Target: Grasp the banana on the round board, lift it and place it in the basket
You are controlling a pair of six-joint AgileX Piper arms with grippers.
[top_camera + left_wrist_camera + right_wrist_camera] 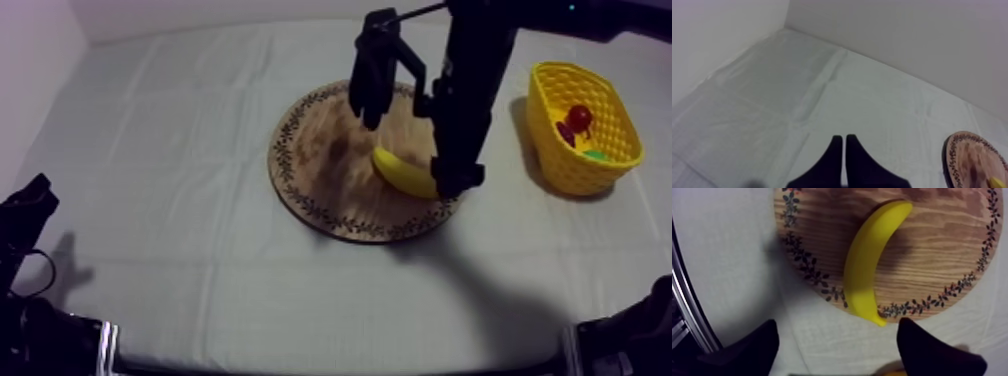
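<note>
Top view: curved banana (402, 172), round board (320, 160)

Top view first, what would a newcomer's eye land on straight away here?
The yellow banana lying on the round wooden board mid-table, with the right gripper hanging open over its end at the board's rim. Next, the yellow basket at the table's right side, with a small red fruit inside.
</note>
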